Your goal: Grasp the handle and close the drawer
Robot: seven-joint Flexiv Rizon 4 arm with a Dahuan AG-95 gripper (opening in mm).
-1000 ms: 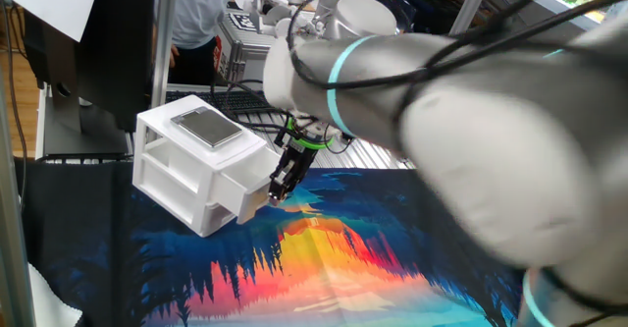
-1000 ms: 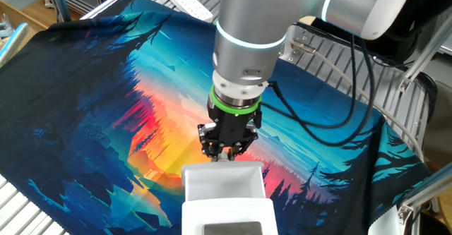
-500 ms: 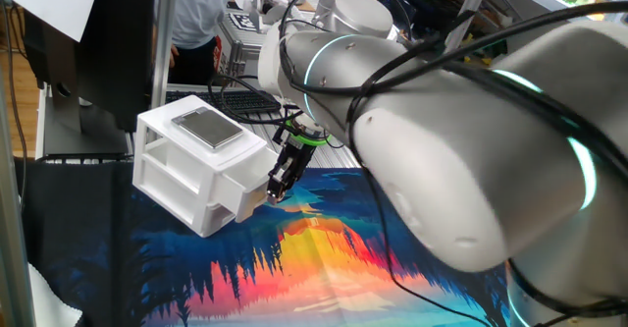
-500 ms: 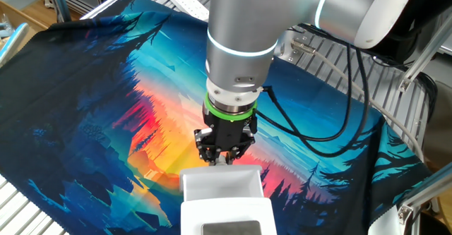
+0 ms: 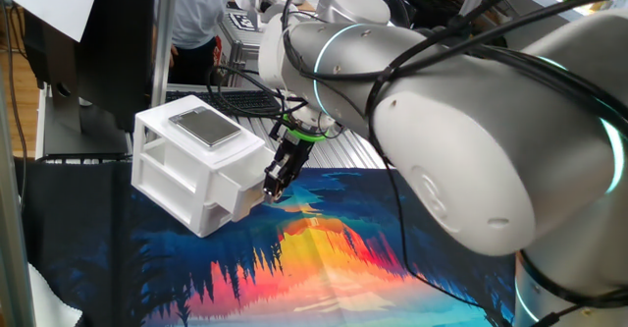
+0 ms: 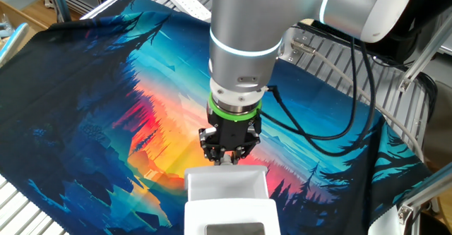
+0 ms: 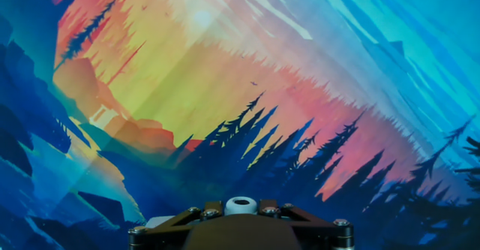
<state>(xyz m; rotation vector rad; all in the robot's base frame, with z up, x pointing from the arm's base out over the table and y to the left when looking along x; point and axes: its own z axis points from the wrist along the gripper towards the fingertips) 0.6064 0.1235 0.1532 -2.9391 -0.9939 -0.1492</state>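
Gripper (image 5: 272,191) sits at the front of the drawer (image 5: 235,191), fingers angled down and left toward it. In the other fixed view the gripper (image 6: 227,159) hangs straight above the drawer's far edge (image 6: 226,181), black fingertips touching or just over the front face.

The drawer sticks out partway from the white cabinet (image 5: 186,165), which stands at the left side of the cloth (image 5: 324,258), tilted slightly in one fixed view. A grey rectangular plate (image 5: 206,128) lies on the cabinet top.

Handle (image 7: 240,204): in the hand view a small white round knob shows at the bottom centre, right between the gripper's black linkage bars. In one fixed view the knob is hidden behind the fingers; in the one from above it shows between the fingertips.

Fingers look drawn close together around the knob, but whether they actually pinch it cannot be told; the pads themselves are out of sight in the hand view.

The cloth, printed with an orange and blue forest scene, covers the table. A metal grille (image 6: 332,73) runs along the far right.
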